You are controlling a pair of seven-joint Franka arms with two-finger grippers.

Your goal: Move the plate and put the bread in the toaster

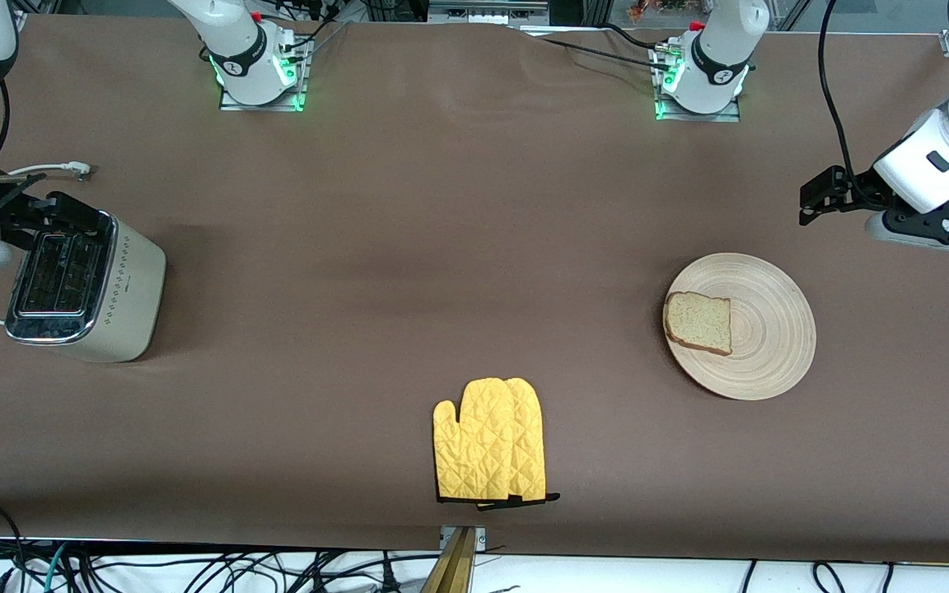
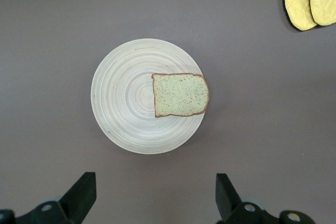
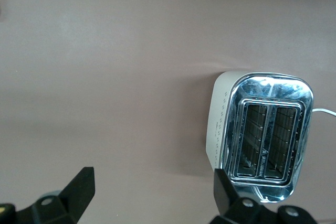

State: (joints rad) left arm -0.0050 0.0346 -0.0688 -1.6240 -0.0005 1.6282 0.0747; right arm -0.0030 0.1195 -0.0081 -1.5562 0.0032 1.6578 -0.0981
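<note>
plate (image 1: 759, 346) near the left arm's end of the tabletop | bread (image 1: 698, 322) lies on plate, at its rim | toaster (image 1: 83, 288) stands by the right arm's end | oven mitts (image 1: 491, 441) near the front edge | left gripper (image 2: 155, 195) above tabletop beside plate, jaws apart, empty | right gripper (image 3: 152, 195) above toaster, jaws apart, empty

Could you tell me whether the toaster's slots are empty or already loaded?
Empty: both slots of the toaster show only bare wire racks, and the bread lies on the plate.
</note>
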